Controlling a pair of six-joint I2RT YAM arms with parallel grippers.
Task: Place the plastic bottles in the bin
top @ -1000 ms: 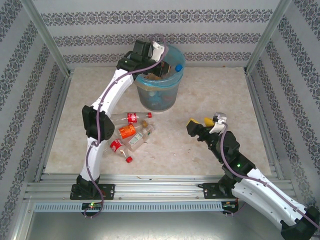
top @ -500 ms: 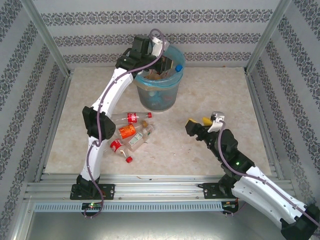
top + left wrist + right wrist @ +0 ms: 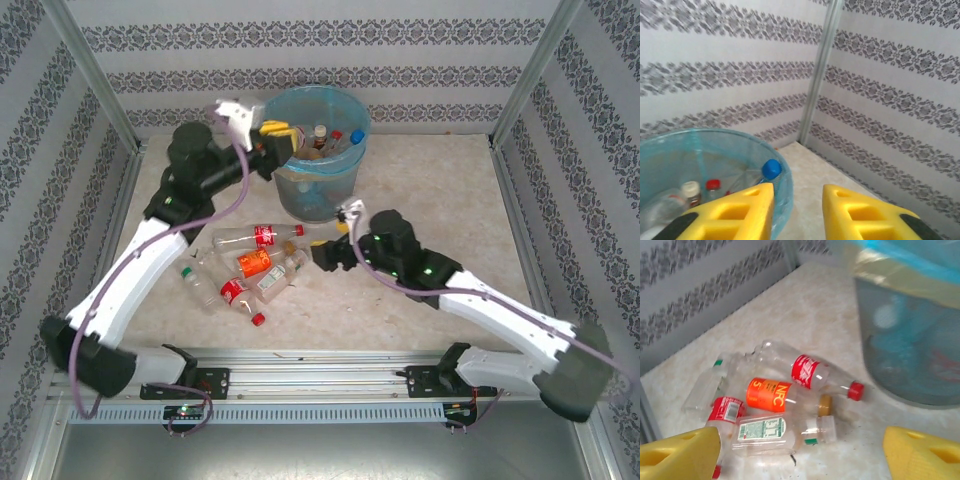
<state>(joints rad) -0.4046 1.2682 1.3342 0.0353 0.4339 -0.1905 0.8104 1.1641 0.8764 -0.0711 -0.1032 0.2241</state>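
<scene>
**Desk:** What's biggest on your screens?

**Operator:** The bin (image 3: 318,198). It's round and grey-blue, lined with a translucent light-blue bag, and it stands upright at the far middle of the table (image 3: 440,190). My left gripper (image 3: 797,192) hangs at the bin's left rim. Its yellow fingers (image 3: 730,215) are parted a little, with nothing between them. My right gripper (image 3: 330,237) hangs well above the table, just right of the loose bottles, with its jaws spread wide and empty.

**Desk:** And the bottles?

**Operator:** I count five clear ones in a heap (image 3: 250,270) on the table, near the bin's front left, touching or overlapping.
- **Nearest the bin:** a red-labelled bottle (image 3: 807,371) lies on its side, long axis across the table, with its red cap (image 3: 856,390) pointing right.
- **Just beside it:** an orange-labelled bottle (image 3: 771,394) lies roughly parallel, cap also to the right.
- **Next:** a white-and-green-labelled bottle (image 3: 765,432) lies the same way.
- **Nearer me:** a second red-labelled bottle (image 3: 725,410) slants toward the near edge.
- **Left of the heap:** an unlabelled bottle (image 3: 195,285) lies at the edge.

**Desk:** Anything you can't read?

**Operator:** My right finger cuts off the lower end of the second red-labelled bottle in the wrist view. The unlabelled one is blurred, so I can't tell which way it points. Inside the bin I can make out tops, necks up: a blue cap (image 3: 771,169), a smaller red one (image 3: 713,185) and a white one (image 3: 690,189). The bodies blur behind the bag, so I can't count them.
</scene>
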